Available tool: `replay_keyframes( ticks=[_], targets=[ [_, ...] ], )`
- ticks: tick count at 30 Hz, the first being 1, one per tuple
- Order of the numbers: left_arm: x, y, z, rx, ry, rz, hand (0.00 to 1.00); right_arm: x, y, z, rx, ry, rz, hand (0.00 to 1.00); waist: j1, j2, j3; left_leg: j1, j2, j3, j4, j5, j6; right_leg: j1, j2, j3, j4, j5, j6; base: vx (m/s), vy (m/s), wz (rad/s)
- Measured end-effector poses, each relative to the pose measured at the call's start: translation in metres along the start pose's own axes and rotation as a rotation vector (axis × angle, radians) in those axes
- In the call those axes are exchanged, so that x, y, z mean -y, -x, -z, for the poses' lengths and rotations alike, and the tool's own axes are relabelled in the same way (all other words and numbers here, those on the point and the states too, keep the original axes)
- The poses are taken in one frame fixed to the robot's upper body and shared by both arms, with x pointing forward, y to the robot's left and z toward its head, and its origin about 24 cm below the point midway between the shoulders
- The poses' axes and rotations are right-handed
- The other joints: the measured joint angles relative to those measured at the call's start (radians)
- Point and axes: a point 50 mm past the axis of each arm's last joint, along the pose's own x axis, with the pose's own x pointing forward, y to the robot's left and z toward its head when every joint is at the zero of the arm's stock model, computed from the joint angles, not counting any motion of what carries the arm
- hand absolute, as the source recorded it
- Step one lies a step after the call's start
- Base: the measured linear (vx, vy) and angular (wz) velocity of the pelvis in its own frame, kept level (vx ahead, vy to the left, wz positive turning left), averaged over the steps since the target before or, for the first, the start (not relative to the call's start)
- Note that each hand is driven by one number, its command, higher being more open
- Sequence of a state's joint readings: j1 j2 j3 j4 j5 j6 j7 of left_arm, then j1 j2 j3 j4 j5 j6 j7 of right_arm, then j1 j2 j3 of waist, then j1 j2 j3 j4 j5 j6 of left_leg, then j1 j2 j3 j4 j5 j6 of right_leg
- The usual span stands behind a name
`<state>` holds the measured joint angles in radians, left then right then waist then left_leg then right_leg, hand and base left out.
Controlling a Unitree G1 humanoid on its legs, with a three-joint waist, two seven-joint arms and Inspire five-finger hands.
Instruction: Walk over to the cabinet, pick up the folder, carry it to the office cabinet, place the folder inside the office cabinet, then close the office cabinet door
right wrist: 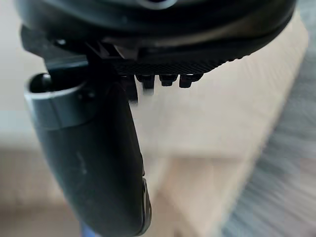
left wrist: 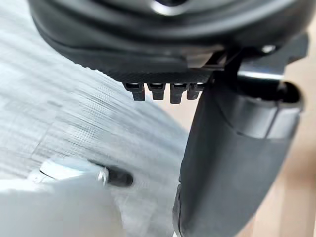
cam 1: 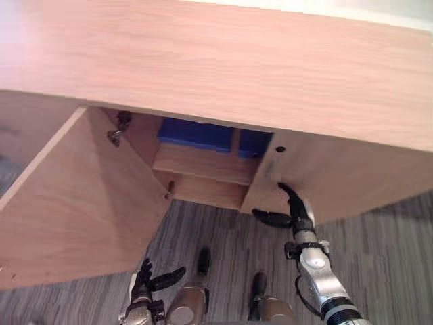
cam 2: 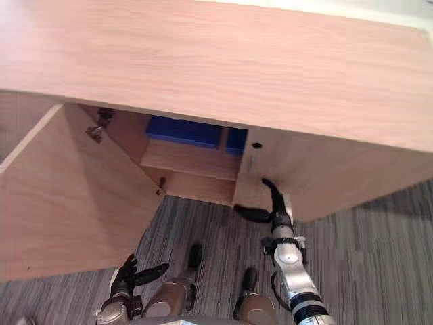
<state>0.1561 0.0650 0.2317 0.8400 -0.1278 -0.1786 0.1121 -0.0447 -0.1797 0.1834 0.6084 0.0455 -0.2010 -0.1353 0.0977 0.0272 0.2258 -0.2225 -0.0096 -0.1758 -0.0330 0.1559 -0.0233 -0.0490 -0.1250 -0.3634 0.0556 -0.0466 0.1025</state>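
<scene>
The blue folder [cam 1: 196, 134] lies inside the wooden office cabinet [cam 1: 237, 61] on a shelf [cam 1: 203, 164], partly hidden under the cabinet's top. Its left door [cam 1: 74, 203] stands swung open. My right hand [cam 1: 295, 211] is open at the lower inner corner of the right door [cam 1: 338, 176], straight fingers against the panel and thumb out to the left. The right wrist view has that thumb [right wrist: 98, 163] in front of light wood. My left hand [cam 1: 145, 283] hangs low near the open door's bottom edge, open and holding nothing.
A metal hinge [cam 1: 119, 128] sits at the top inside of the left door. Grey striped carpet [cam 1: 223, 237] covers the floor in front of the cabinet. The open door juts out toward my left side.
</scene>
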Motion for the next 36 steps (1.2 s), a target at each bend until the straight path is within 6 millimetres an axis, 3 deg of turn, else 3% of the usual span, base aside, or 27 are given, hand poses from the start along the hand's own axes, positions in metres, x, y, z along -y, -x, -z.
replay_keyframes(
  ticks=[2, 4, 8, 10, 11, 14, 18, 21, 23, 26, 30, 34, 36],
  targets=[
    [-0.005, 0.000, -0.003, 0.016, 0.037, -0.021, 1.00, -0.013, 0.002, 0.010, -0.044, 0.017, -0.059, 1.00, 0.028, 0.003, -0.002, -0.003, -0.007, -0.036, -0.005, 0.013, -0.005, 0.010, -0.001, -0.034, 0.007, -0.015, -0.002, 0.09, -0.058, 0.88],
    [-0.019, 0.000, -0.013, 0.060, 0.104, -0.078, 1.00, -0.038, 0.003, 0.020, -0.103, 0.056, -0.170, 1.00, 0.067, 0.012, -0.006, -0.002, -0.026, -0.120, -0.031, 0.042, 0.006, 0.033, -0.008, -0.115, 0.035, -0.051, -0.017, 0.12, -0.075, 1.12],
    [-0.050, -0.002, -0.044, 0.187, 0.144, -0.168, 1.00, -0.061, -0.007, 0.003, -0.069, 0.036, -0.231, 1.00, 0.107, 0.012, -0.005, -0.014, -0.045, -0.233, -0.054, 0.072, 0.008, 0.051, -0.014, -0.203, 0.079, -0.094, -0.047, 0.09, -0.066, 1.02],
    [-0.064, 0.001, -0.064, 0.271, 0.145, -0.195, 1.00, -0.060, -0.013, -0.006, -0.043, 0.044, -0.226, 1.00, 0.120, 0.011, -0.006, -0.016, -0.053, -0.257, -0.054, 0.071, 0.006, 0.056, -0.015, -0.192, 0.090, -0.107, -0.053, 0.04, -0.026, 0.56],
    [-0.071, 0.004, -0.080, 0.334, 0.140, -0.207, 1.00, -0.058, -0.018, -0.012, -0.023, 0.051, -0.217, 1.00, 0.122, 0.008, -0.006, -0.020, -0.061, -0.261, -0.059, 0.053, -0.010, 0.050, -0.024, -0.186, 0.104, -0.125, -0.041, 0.00, -0.019, 0.36],
    [-0.085, 0.010, -0.116, 0.482, 0.096, -0.224, 1.00, -0.052, -0.023, -0.018, -0.010, 0.069, -0.198, 1.00, 0.125, 0.004, -0.004, -0.029, -0.063, -0.251, -0.060, 0.043, -0.001, 0.044, -0.027, -0.181, 0.103, -0.129, -0.034, -0.05, -0.016, 0.06],
    [-0.096, 0.021, -0.170, 0.696, 0.019, -0.218, 1.00, -0.040, -0.017, 0.000, -0.066, 0.089, -0.177, 1.00, 0.123, -0.018, -0.006, -0.031, -0.062, -0.235, -0.060, 0.046, -0.005, 0.033, -0.026, -0.146, 0.104, -0.129, -0.034, -0.03, -0.007, -0.11],
    [-0.101, 0.028, -0.201, 0.797, -0.038, -0.214, 1.00, -0.032, -0.006, 0.019, -0.130, 0.090, -0.161, 1.00, 0.101, -0.029, -0.005, -0.023, -0.060, -0.231, -0.060, 0.061, 0.007, 0.037, -0.026, -0.127, 0.104, -0.129, -0.034, -0.02, -0.009, -0.05],
    [-0.109, 0.029, -0.211, 0.812, -0.067, -0.234, 1.00, -0.028, -0.001, 0.027, -0.159, 0.077, -0.149, 1.00, 0.095, -0.041, -0.004, -0.015, -0.055, -0.228, -0.060, 0.061, 0.008, 0.043, -0.022, -0.121, 0.102, -0.129, -0.034, -0.04, -0.026, -0.06],
    [-0.115, 0.033, -0.221, 0.833, -0.126, -0.236, 1.00, -0.024, 0.009, 0.041, -0.206, 0.052, -0.132, 1.00, 0.091, -0.057, -0.009, -0.010, -0.043, -0.224, -0.061, 0.049, 0.000, 0.047, -0.014, -0.096, 0.096, -0.129, -0.034, -0.08, -0.030, -0.04],
    [-0.111, 0.033, -0.217, 0.828, -0.119, -0.228, 1.00, -0.021, 0.019, 0.054, -0.250, 0.018, -0.109, 1.00, 0.090, -0.059, -0.011, -0.007, -0.018, -0.163, -0.061, 0.040, 0.000, 0.050, -0.003, -0.080, 0.084, -0.124, -0.029, -0.12, -0.010, -0.10],
    [-0.096, 0.043, -0.188, 0.810, -0.024, -0.198, 1.00, -0.017, 0.037, 0.076, -0.342, -0.016, -0.070, 1.00, 0.083, -0.066, -0.014, -0.003, -0.002, -0.098, -0.061, 0.043, 0.000, 0.049, -0.001, -0.056, 0.078, -0.118, -0.031, -0.06, 0.022, -0.13],
    [-0.086, 0.046, -0.150, 0.718, 0.033, -0.181, 1.00, -0.011, 0.043, 0.085, -0.386, -0.043, -0.029, 1.00, 0.081, -0.066, -0.015, 0.010, 0.002, -0.060, -0.061, 0.045, 0.000, 0.046, -0.004, -0.020, 0.073, -0.106, -0.024, -0.05, 0.058, -0.41]
  ],
)
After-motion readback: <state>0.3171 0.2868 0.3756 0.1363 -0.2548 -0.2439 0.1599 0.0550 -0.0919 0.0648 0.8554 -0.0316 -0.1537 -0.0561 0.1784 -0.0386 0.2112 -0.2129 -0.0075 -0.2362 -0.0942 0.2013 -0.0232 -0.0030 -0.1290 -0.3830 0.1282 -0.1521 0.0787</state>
